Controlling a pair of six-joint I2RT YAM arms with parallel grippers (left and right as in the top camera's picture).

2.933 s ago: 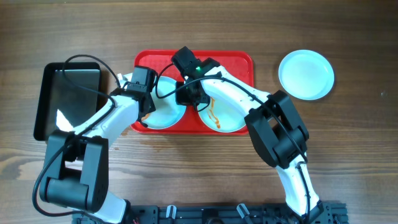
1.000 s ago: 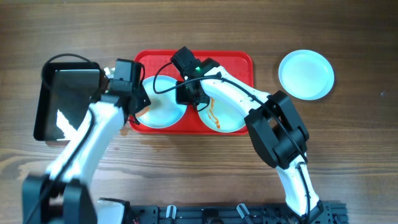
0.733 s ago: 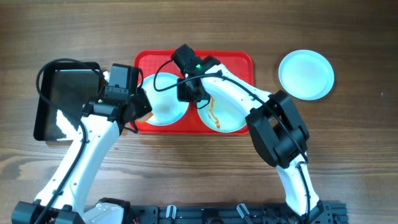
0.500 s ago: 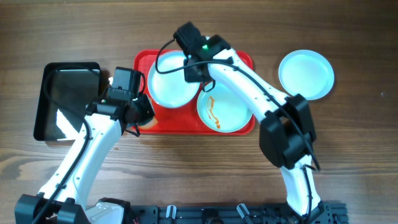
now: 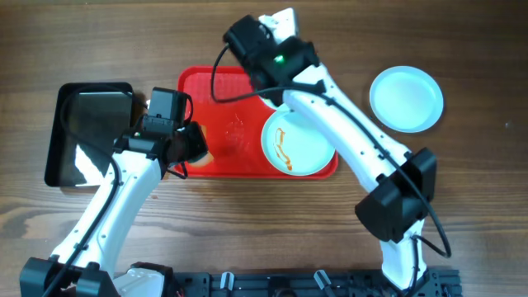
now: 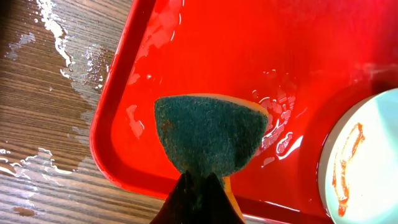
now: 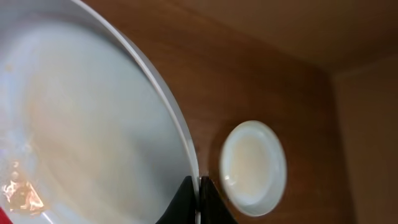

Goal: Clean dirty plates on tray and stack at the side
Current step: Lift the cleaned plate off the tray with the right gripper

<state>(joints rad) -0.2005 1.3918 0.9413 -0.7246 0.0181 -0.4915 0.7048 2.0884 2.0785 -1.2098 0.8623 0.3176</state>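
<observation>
- The lifted plate (image 7: 81, 137), round, shallow and pale blue-white, has left the large flat red plastic tray (image 5: 231, 136). Half a second ago it was over the tray's left half. Now it hangs tilted over the tray's far edge, with wood behind it.
- The right gripper (image 7: 199, 186) pinches its rim, fingers pressed onto the edge. The plate's face looks nearly free of sauce, with a wet glint low on it.
- This reads as one plate cleaned and on its way to the side, though it is not yet set down.
- The side plate (image 5: 406, 99), of like shape and colour, lies alone on the brown wooden table (image 5: 462, 206), well right of the tray. It shows just past the held rim in the right wrist view, so it is the likely stacking place.
- The smeared plate (image 5: 299, 146), of the same kind, sits on the tray's right half with a thin orange-brown sauce line across it. It is the work left.
- The left gripper (image 6: 199, 186) is clamped on a green-faced yellow sponge (image 6: 208, 134) over the tray's wet, bare left half. I cannot tell whether the sponge touches the tray.
- Spilled water (image 6: 56, 37) beads on the wood left of the tray, and a glossy black rectangular tray (image 5: 91, 132) lies further left.
- Nothing lies between the lifted plate and the side plate. The right arm crosses above the smeared plate and may crowd the sponge.
</observation>
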